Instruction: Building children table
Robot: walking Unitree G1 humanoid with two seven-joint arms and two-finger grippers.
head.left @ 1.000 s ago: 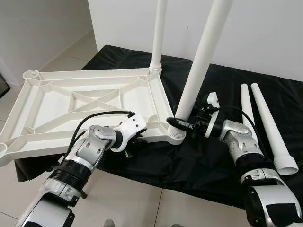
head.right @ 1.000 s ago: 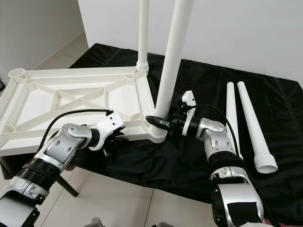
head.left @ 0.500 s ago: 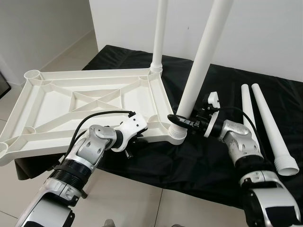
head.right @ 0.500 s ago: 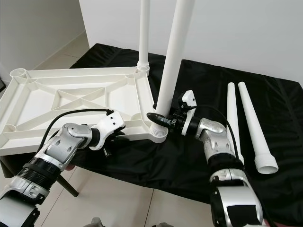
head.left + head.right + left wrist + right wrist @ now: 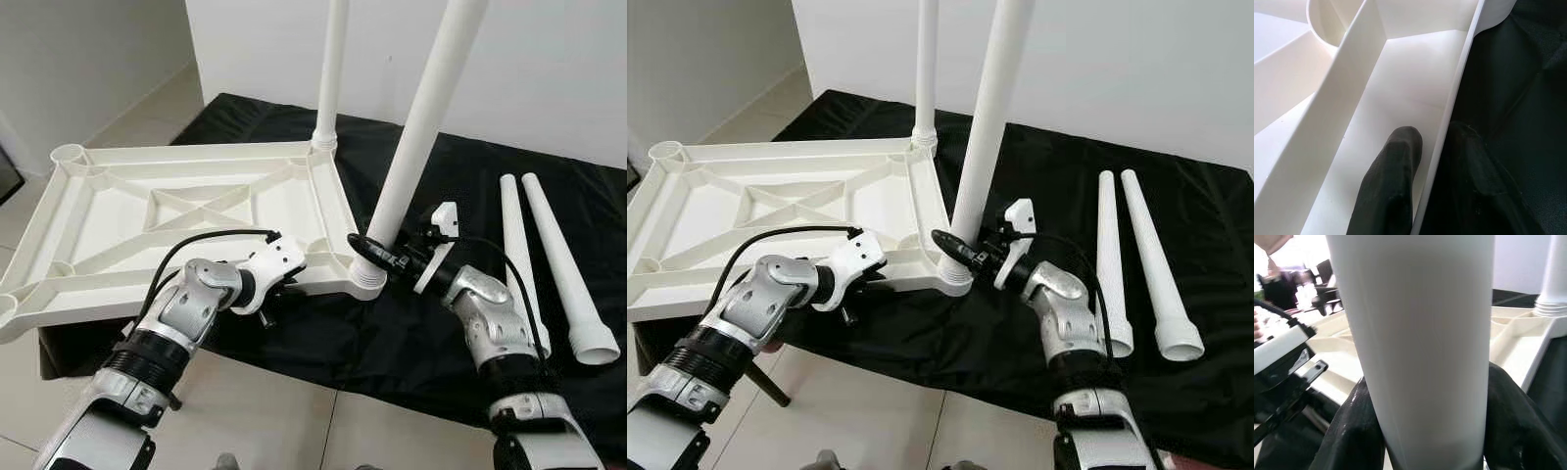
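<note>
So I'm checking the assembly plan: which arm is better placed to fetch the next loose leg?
Right, probably. The two loose legs lie on its side, though its tool must first release the standing leg. The left tool clamps the tabletop's rim.

A black cloth (image 5: 411, 333) drapes a low surface against a plain white wall (image 5: 549, 69); pale floor tiles (image 5: 265, 411) with thin grout lines spread below.
</note>
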